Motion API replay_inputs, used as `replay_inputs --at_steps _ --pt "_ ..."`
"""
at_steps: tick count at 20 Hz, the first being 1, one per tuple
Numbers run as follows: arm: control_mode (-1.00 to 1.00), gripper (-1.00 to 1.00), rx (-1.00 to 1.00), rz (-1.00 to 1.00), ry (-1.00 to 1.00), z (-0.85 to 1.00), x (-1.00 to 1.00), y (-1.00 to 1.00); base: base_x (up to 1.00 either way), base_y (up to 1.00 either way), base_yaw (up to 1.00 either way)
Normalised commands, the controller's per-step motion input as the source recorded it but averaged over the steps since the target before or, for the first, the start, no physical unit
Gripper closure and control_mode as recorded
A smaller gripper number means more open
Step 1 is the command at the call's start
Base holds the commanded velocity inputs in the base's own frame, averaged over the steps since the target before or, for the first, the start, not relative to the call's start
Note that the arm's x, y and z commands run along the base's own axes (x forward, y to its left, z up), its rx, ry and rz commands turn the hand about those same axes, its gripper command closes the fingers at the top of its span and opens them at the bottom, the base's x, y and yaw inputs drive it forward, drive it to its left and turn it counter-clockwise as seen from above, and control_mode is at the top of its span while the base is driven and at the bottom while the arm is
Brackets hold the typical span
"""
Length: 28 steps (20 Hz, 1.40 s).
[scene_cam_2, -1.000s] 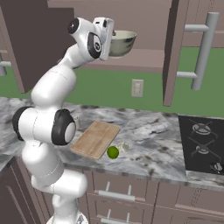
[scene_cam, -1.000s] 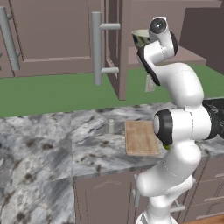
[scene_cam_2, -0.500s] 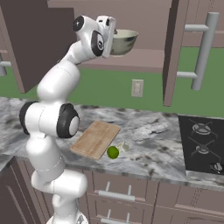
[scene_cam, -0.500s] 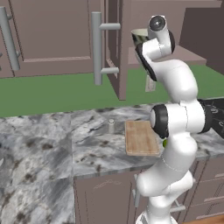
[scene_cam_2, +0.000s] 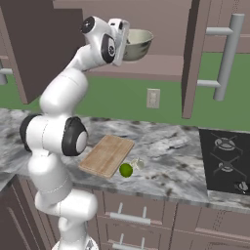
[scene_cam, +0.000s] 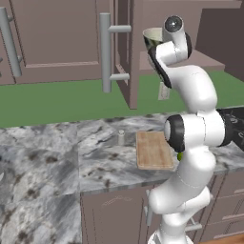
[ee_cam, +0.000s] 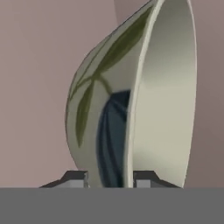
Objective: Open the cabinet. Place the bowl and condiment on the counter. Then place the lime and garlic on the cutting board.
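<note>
Bowl (scene_cam_2: 137,44) position: you will find it held just above the lower shelf of the open cabinet (scene_cam_2: 161,66), high above the cutting board (scene_cam_2: 107,155), with its pale inside turned upward. Your tool (ee_cam: 110,178) sits at the bowl's rim on the side nearest the arm; in the hand view one fingertip (ee_cam: 75,178) lies against the leaf-patterned outside wall and the other against the cream inside, so the rim runs between them. The jaws stand narrow, closed onto that rim. The cabinet door (scene_cam_2: 195,53) hangs open, well above and to the right of the cutting board in the right base view, its grey bar handle (scene_cam_2: 226,56) facing outward. The cutting board lies flat on the marble tabletop (scene_cam_2: 166,161). The lime (scene_cam_2: 126,170) rests on the tabletop just beside the board's near right corner, and the garlic (scene_cam_2: 138,163) sits just beside the lime. In the left base view, the condiment (scene_cam: 121,137) stands upright on the tabletop just left of the board.
</note>
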Motion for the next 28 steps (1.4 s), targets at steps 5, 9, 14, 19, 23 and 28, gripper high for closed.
replay_inputs --at_steps 5,9,14,19,23,28 --pt "-1.00 1.00 0.00 0.00 0.00 -0.09 -0.79 0.06 0.00 0.00 0.00" --pt "-1.00 1.00 0.00 0.00 0.01 0.00 -1.00 0.04 0.00 0.00 0.00" --pt "-1.00 1.00 0.03 0.00 0.04 0.03 -1.00 0.00 0.00 0.00 0.00" --pt "-1.00 1.00 0.07 0.00 0.08 0.00 -1.00 0.00 0.00 0.00 0.00" --pt "-1.00 1.00 0.08 0.00 0.19 0.00 -1.00 -0.01 0.00 0.00 0.00" --pt "-1.00 1.00 0.08 0.00 0.29 -0.09 -1.00 -0.03 0.00 0.00 0.00"
